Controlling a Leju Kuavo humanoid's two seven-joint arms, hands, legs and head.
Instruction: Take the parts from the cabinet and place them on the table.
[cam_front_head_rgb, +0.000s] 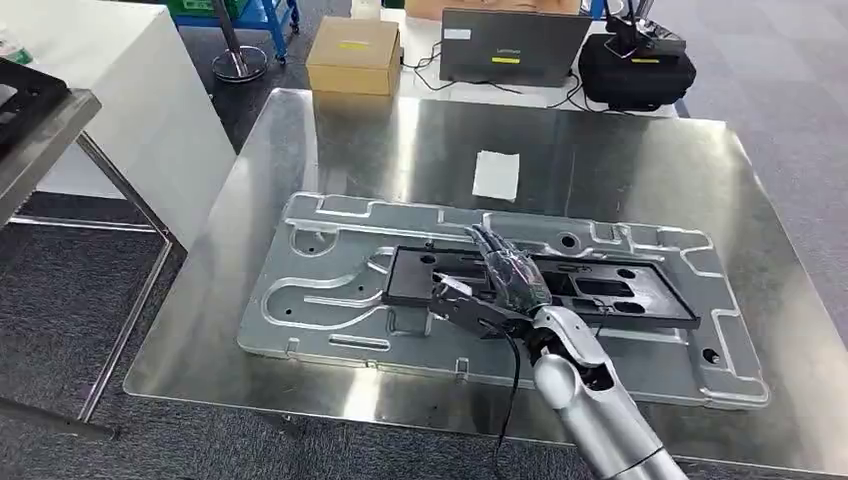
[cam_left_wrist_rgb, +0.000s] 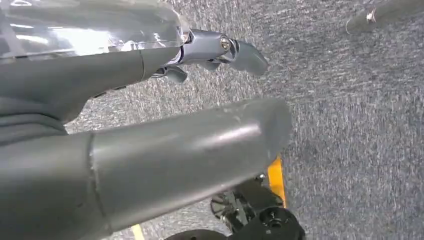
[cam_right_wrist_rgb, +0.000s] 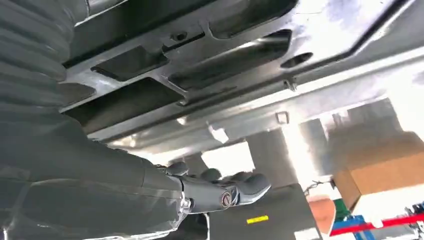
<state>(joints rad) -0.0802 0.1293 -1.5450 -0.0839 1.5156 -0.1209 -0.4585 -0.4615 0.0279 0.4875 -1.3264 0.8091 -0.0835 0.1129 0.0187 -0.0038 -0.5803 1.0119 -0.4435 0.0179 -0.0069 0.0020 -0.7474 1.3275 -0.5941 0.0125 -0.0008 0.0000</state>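
Observation:
A large silver machined plate (cam_front_head_rgb: 310, 290) lies flat on the steel table (cam_front_head_rgb: 400, 150). A black frame part (cam_front_head_rgb: 620, 290) rests on top of it, right of the middle. My right hand (cam_front_head_rgb: 500, 285) hovers over the left half of the black part with its fingers stretched out and its thumb near the part's near edge, holding nothing. The right wrist view shows those straight fingers (cam_right_wrist_rgb: 225, 192) above the black frame (cam_right_wrist_rgb: 130, 62). My left hand (cam_left_wrist_rgb: 150, 125) hangs over the grey carpet, fingers apart and empty.
A white paper square (cam_front_head_rgb: 496, 175) lies on the table behind the plate. Beyond the table's far edge stand a cardboard box (cam_front_head_rgb: 353, 55), a laptop (cam_front_head_rgb: 512, 47) and a black bag (cam_front_head_rgb: 636, 65). A white cabinet (cam_front_head_rgb: 120, 100) and a steel shelf (cam_front_head_rgb: 40, 130) stand at the left.

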